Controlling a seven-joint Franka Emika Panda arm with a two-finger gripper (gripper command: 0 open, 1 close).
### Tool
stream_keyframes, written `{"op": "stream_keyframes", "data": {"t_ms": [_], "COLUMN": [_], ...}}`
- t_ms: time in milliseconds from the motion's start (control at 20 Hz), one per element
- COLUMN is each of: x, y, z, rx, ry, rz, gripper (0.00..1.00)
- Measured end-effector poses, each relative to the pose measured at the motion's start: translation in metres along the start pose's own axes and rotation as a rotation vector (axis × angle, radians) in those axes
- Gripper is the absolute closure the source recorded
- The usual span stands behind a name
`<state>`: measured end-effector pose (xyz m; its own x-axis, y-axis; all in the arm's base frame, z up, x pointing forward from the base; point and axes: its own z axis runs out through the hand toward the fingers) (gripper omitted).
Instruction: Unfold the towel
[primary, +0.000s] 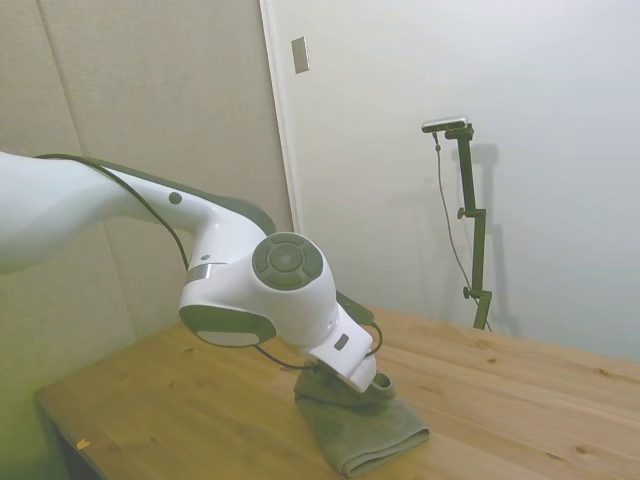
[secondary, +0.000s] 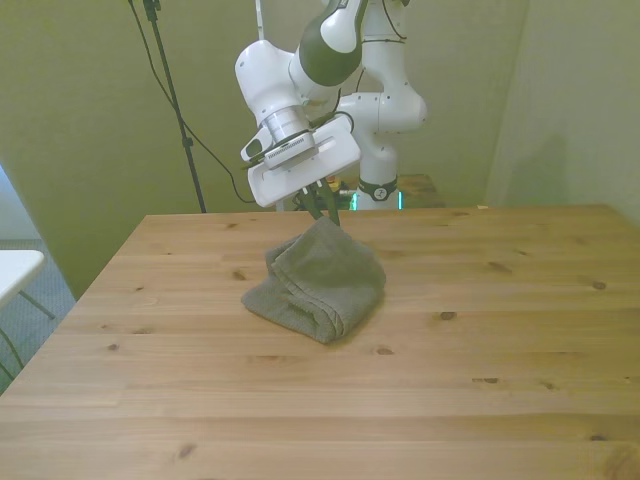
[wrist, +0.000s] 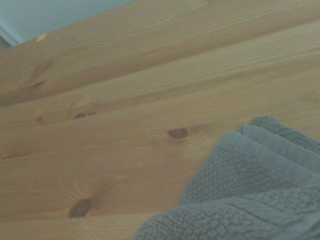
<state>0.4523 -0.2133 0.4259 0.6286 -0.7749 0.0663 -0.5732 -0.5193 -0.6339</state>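
Front view shows the desk (secondary: 480, 330) as a broad wooden top with the towel (secondary: 318, 285) lying a little toward the front view's left of its middle, most of it still bunched in thick layers on the wood while its far corner is drawn up into a peak. The tool (secondary: 325, 212) sits right at that peak, its dark fingers pinched narrowly on the raised corner, so the step in hand looks like lifting a top layer to peel it open. To do this well, I would judge the lift should carry the corner up and away from the folded bulk, across the open wood, so the layer rolls off rather than dragging the whole bundle along; the cloth is thick and soft, so a shallow pinch could slip. In the side view the arm's white wrist covers the fingers and the held corner, leaving most of the towel showing. How many layers are caught cannot be made out. The wrist view gives just a blurred patch of terry edges beside knotty planks.
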Motion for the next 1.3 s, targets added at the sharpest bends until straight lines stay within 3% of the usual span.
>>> {"op": "stream_keyframes", "data": {"t_ms": [600, 1300], "x": [-0.017, -0.034], "y": [-0.088, -0.126], "z": [0.041, 0.117], "rx": [-0.062, -0.093], "ry": [0.028, -0.045], "rz": [-0.128, -0.198], "gripper": [1.00, 1.00]}}
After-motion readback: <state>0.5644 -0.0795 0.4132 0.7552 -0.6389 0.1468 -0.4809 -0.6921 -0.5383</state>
